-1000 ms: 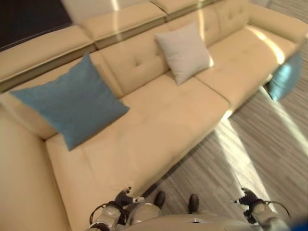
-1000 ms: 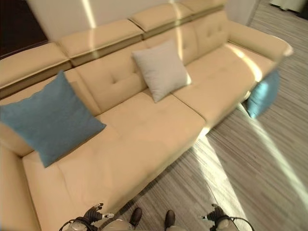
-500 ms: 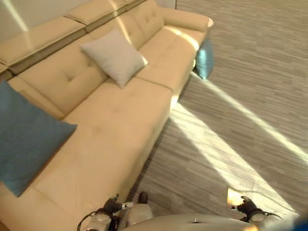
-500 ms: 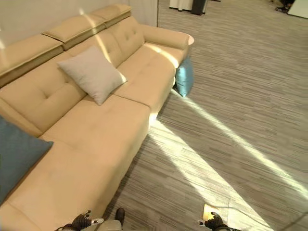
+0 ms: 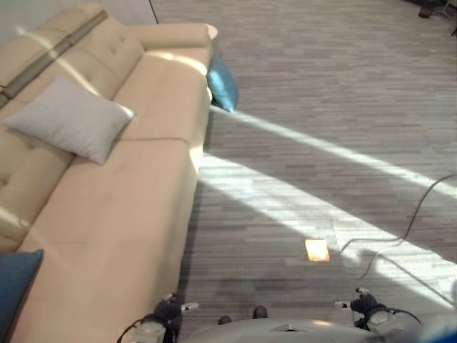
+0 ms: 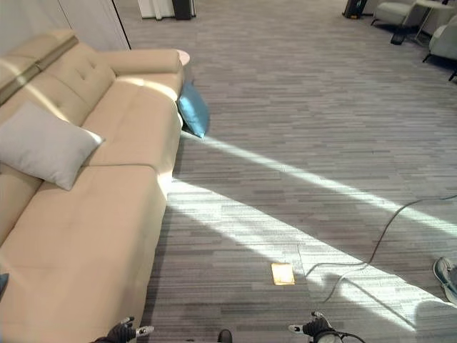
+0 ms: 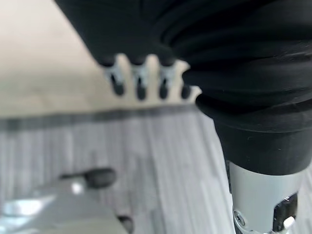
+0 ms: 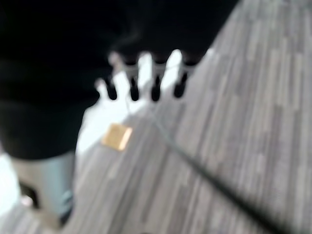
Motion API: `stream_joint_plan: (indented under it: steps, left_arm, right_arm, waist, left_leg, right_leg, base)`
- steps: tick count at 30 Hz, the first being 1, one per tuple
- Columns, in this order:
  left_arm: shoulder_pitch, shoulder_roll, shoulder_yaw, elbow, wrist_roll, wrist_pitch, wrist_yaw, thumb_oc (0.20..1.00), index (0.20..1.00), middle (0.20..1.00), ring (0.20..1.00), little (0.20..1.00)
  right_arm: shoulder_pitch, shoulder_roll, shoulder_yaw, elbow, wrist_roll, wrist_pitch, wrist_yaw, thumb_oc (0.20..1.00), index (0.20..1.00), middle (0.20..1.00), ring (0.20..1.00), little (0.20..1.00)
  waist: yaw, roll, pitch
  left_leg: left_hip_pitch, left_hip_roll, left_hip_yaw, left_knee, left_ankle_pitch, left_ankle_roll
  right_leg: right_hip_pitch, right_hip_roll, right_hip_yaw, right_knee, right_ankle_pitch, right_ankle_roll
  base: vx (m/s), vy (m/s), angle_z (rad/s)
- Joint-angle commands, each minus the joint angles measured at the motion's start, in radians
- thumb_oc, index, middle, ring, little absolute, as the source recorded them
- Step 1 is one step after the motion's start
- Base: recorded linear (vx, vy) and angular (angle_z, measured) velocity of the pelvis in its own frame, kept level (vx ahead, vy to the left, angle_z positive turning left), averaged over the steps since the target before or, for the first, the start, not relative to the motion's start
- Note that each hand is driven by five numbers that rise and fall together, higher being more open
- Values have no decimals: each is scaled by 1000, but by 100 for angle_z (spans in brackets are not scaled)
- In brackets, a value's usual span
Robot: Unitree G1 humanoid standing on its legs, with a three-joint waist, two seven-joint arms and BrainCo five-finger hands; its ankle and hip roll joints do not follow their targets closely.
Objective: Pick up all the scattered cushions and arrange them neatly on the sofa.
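1 blue cushion (image 6: 193,108) leans on the floor against the sofa's (image 6: 93,207) far end; my hands (image 7: 141,80) (image 8: 146,80) hang empty, fingers straight. I should approach squarely, then grip its top edge.

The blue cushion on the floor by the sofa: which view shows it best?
The right eye view: the blue cushion stands whole on the floor, leaning against the sofa's front near the armrest. The left eye view shows the same from a slightly different angle. The wrist views look at floor and sofa edge.
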Motion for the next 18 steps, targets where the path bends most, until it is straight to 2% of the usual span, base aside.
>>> stream_joint_plan:
  steps: [1, 2, 3, 4, 6, 7, 9, 11, 12, 13, 14, 15, 17, 18]
  left_arm:
    - [-64, 24, 12, 25, -7, -5, -9, 1000, 1000, 1000, 1000, 1000]
    - [-70, 24, 10, 23, -9, -6, -6, 1000, 1000, 1000, 1000, 1000]
    - [-86, 21, 2, 11, -22, -8, -1, 1000, 1000, 1000, 1000, 1000]
    - [-96, 14, -9, 4, -21, -9, 2, 1000, 1000, 1000, 1000, 1000]
    - [-100, 7, -28, 0, -15, -12, 6, 1000, 1000, 1000, 1000, 1000]
    - [-103, -4, -43, -1, -5, -13, 9, 1000, 1000, 1000, 1000, 1000]
    - [-102, -8, -39, 1, -1, -14, 9, 1000, 1000, 1000, 1000, 1000]
    - [-90, 5, -21, 6, 2, -11, 9, 1000, 1000, 1000, 1000, 1000]
    - [-87, 28, 1, 0, -8, -10, 10, 1000, 1000, 1000, 1000, 1000]
    - [-88, 36, 4, -1, -11, -11, 10, 1000, 1000, 1000, 1000, 1000]
    - [-86, 49, 10, -4, -20, -13, 10, 1000, 1000, 1000, 1000, 1000]
    - [-88, 51, 8, -2, -27, -16, 9, 1000, 1000, 1000, 1000, 1000]
    - [-86, 53, 18, 16, -22, -18, 13, 1000, 1000, 1000, 1000, 1000]
    - [-79, 50, 22, 22, -18, -21, 18, 1000, 1000, 1000, 1000, 1000]
  right_arm:
    - [-32, 2, -31, 5, 42, -11, -1, 1000, 1000, 1000, 1000, 1000]
    - [-32, 0, -36, 3, 52, -12, -3, 1000, 1000, 1000, 1000, 1000]
    - [-34, -7, -52, -2, 80, -17, -12, 1000, 1000, 1000, 1000, 1000]
    - [-33, -12, -61, -1, 95, -19, -19, 1000, 1000, 1000, 1000, 1000]
    - [-27, -16, -65, 2, 100, -17, -20, 1000, 1000, 1000, 1000, 1000]
    - [-20, -18, -77, 1, 108, -20, -23, 1000, 1000, 1000, 1000, 1000]
    - [-27, -15, -85, 7, 106, -15, -26, 1000, 1000, 1000, 1000, 1000]
    - [-41, -11, -73, 17, 75, -6, -21, 1000, 1000, 1000, 1000, 1000]
    - [-64, -8, -58, 14, 62, -4, -14, 1000, 1000, 1000, 1000, 1000]
    - [-68, -8, -56, 11, 61, -3, -13, 1000, 1000, 1000, 1000, 1000]
    - [-84, -7, -39, 8, 50, -1, -12, 1000, 1000, 1000, 1000, 1000]
    - [-89, -10, -26, 7, 41, 1, -14, 1000, 1000, 1000, 1000, 1000]
    - [-88, -16, -22, 7, 36, 8, -10, 1000, 1000, 1000, 1000, 1000]
    - [-83, -12, -18, 6, 36, 6, -12, 1000, 1000, 1000, 1000, 1000]
  waist:
    - [23, -25, 40]
    - [21, -30, 52]
    - [22, -41, 76]
    - [27, -47, 88]
    - [33, -46, 91]
    - [42, -43, 82]
    - [54, -30, 73]
    - [89, -27, 69]
    - [108, -26, 79]
    - [114, -24, 83]
    - [132, -22, 85]
    - [130, -26, 86]
    - [118, -31, 86]
    - [113, -35, 79]
  left_leg:
    - [-49, -3, 23, 63, -60, 4]
    - [-76, 2, 28, 107, -66, -2]
    - [-151, 1, 34, 220, -72, -16]
    - [-182, 1, 28, 281, -59, -19]
    - [-206, -13, 10, 298, -66, -11]
    - [-238, -67, -18, 257, -71, -1]
    - [-234, -81, -44, 231, -72, 9]
    - [-203, -89, -58, 206, -80, 35]
    - [-174, -77, -58, 196, -87, 56]
    - [-167, -72, -61, 190, -89, 63]
    - [-129, -55, -69, 175, -113, 67]
    - [-91, -50, -81, 153, -126, 66]
    - [-35, -33, -91, 125, -149, 47]
    - [-16, -24, -92, 113, -158, 43]
  right_leg:
    - [7, -114, 4, 35, -11, 184]
    - [-1, -117, 5, 39, -12, 181]
    - [-11, -127, 2, 45, -11, 177]
    - [-9, -129, -5, 45, -9, 171]
    - [-6, -132, -11, 45, -9, 172]
    - [5, -130, -9, 38, -7, 181]
    - [3, -120, 12, 56, -30, 182]
    - [-26, -127, 6, 178, -55, 191]
    - [-102, -133, 0, 327, -37, 235]
    - [-141, -141, -14, 381, -19, 254]
    - [-179, -194, -90, 333, -5, 241]
    - [-206, -209, -103, 252, 23, 226]
    - [-216, -220, -119, 128, 70, 238]
    - [-215, -213, -107, 123, 76, 235]
  base:
    - [-92, -121, 10]
    - [-172, -128, 3]
    - [-133, -96, 6]
    - [-88, -73, 26]
    - [77, 23, 24]
    - [171, 97, 1]
    - [194, 177, -21]
    - [234, 263, -76]
    - [200, 203, -179]
    - [308, 64, -190]
    - [406, -76, -119]
    - [475, -127, -28]
    - [447, -161, 7]
    - [507, -228, 20]
